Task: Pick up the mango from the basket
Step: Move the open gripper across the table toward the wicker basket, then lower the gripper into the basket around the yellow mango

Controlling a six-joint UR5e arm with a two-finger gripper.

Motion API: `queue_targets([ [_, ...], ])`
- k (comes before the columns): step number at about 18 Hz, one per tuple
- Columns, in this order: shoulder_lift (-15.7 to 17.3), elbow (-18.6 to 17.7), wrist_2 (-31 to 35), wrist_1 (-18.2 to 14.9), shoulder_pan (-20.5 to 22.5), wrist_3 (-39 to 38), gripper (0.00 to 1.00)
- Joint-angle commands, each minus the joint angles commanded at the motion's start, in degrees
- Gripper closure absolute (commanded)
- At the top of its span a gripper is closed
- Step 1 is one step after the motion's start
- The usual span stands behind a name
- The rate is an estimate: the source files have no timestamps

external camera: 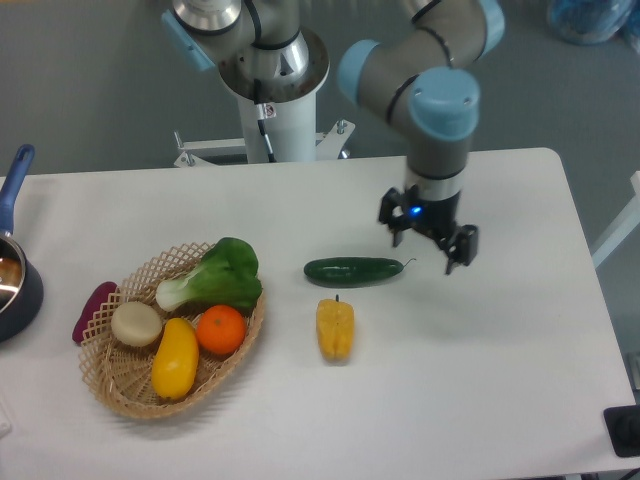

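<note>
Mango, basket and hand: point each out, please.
Mango (174,358): fixed camera, middle of its yellow body.
Basket (118,398): fixed camera, bare woven rim at the near edge.
Hand (428,240): fixed camera, midway between the two fingertips.

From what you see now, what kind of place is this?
Probably a robotics lab set up as a mock kitchen: an arm's pedestal stands behind a plain white table, where a wicker basket of produce and a saucepan are laid out.

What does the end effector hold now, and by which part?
Nothing. The end effector is open and empty above the table, and the mango lies in the basket.
</note>
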Motion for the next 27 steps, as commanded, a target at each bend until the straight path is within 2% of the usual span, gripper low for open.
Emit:
queue_targets([
  [4,0.6,-0.3,-0.9,0.7,-4.8,-2.9,0.00],
  [7,1.8,0.7,-4.0,1.8,-8.8,-20.9,0.00],
  [9,2.0,0.9,-4.0,2.4,-11.4,-30.2,0.00],
  [13,1.6,1.1,-4.0,2.5,-16.7,-39.4,0.00],
  [16,-1.2,1.7,-4.0,5.1,-20.1,-40.5,0.00],
  [17,-2.6,2.2,-4.0,5.3,-20.7,-40.8,0.00],
  [21,-4.9,3.1,-4.2,5.2,-22.8,-43.4,0.00],
  [27,-10.2,6.7,-3.9,5.3,-25.8,-48.3,0.00],
])
